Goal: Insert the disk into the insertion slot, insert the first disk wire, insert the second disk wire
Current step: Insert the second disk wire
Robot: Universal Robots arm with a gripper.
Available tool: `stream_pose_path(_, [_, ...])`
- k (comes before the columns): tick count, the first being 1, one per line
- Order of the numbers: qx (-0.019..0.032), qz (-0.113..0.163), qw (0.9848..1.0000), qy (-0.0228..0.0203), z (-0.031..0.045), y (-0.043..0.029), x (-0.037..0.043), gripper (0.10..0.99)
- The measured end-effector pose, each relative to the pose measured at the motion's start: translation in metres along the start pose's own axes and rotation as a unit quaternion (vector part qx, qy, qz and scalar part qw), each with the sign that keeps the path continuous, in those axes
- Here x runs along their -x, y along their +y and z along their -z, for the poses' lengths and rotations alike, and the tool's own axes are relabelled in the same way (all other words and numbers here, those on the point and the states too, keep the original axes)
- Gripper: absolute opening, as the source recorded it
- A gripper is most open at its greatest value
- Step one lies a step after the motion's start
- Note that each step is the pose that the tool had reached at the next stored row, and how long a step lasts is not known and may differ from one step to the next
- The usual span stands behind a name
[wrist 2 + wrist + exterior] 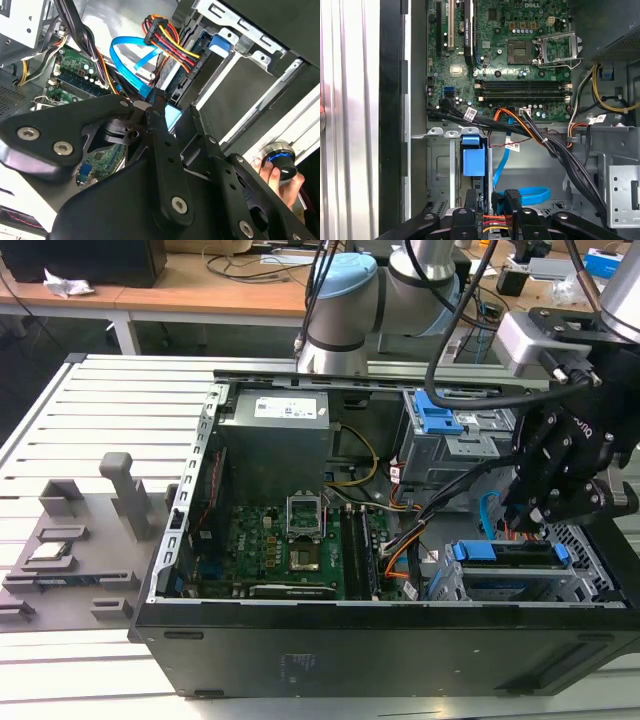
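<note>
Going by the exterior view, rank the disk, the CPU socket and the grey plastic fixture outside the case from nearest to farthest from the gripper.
1. The disk, just below the gripper, in its bay.
2. The CPU socket, mid-motherboard, toward the exterior view's left.
3. The grey plastic fixture, outside the case, far on the exterior view's left.

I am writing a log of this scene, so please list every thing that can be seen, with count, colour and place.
computer case: one, black, open on the slatted table.
motherboard: one, green, on the case floor.
power supply: one, grey, at the far end of the case.
disk: one, silver with blue carrier, sitting in the insertion slot.
insertion slot: one, silver perforated metal, at the exterior view's right.
flat cable: one, blue, looping beside the disk.
wire bundle: one, red, yellow, orange and black, ending at a black plug by the disk.
grey fixtures: several, on the table at the exterior view's left.
person's hand: one, beside a black and blue knob.
gripper: one, black, above the disk.
</note>
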State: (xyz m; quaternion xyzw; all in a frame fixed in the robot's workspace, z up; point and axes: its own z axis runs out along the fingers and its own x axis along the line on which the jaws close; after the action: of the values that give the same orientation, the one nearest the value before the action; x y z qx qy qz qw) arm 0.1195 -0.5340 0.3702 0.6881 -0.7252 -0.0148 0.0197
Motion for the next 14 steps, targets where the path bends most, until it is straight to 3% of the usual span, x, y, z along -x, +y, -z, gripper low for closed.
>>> stream_pose_path(4, [0.0000,0.000,1.0000,0.0000,-0.0002,0.0001,0.0000,0.361])
stream_pose_path(5, [0.0000,0.000,1.0000,0.0000,-0.0004,0.0002,0.0000,0.220])
stream_pose_path(6, [0.0000,0.000,1.0000,0.0000,-0.0004,0.0002,0.0000,0.220])
stream_pose_path(7, [0.0000,0.000,1.0000,0.0000,-0.0004,0.0002,0.0000,0.161])
stream_pose_path(12, [-0.0001,0.000,1.0000,0.0005,-0.0014,0.0001,-0.0012,0.161])
stream_pose_path(14, [0.0000,0.000,1.0000,0.0007,-0.0080,-0.0012,-0.0022,0.161])
